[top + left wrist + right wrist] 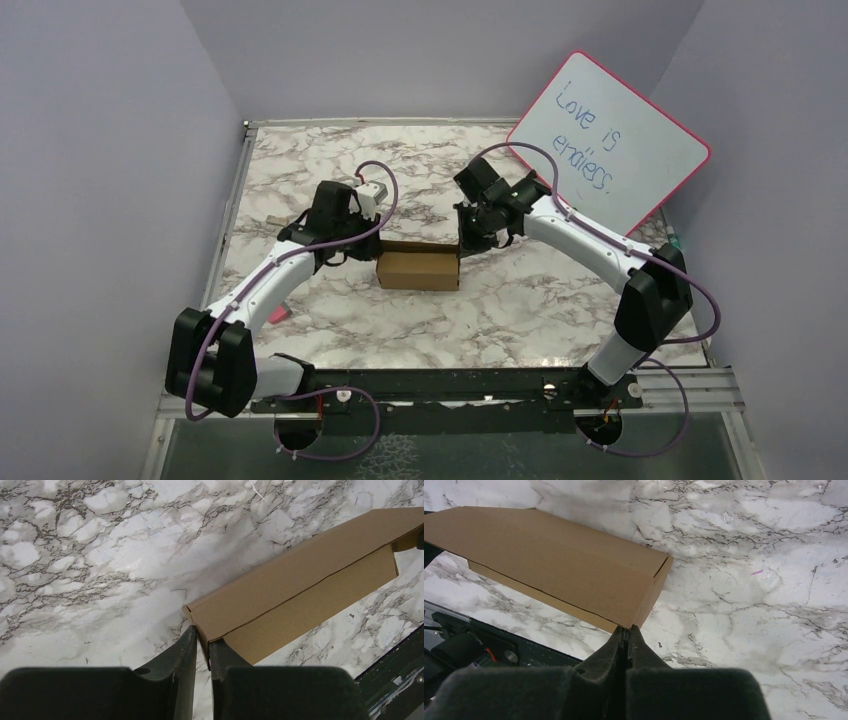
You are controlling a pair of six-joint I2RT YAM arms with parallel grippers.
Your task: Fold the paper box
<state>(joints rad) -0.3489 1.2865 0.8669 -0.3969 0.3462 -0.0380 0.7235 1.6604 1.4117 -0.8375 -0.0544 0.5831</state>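
Plain brown paper box [418,270], a folded oblong with a visible lid seam, lies mid-tabletop [520,312]. Left hand [202,646] clamps one corner. Right hand [628,631], fingers pressed together, sits at the opposite end.

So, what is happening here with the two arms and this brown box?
The robot is working on the paper box, which is already folded up into a small oblong shape and lies in the middle of the marble table. The left gripper pinches a thin cardboard edge at the box's left end. The right gripper is shut, with its tips right at a corner of the other end, and seems to hold nothing.
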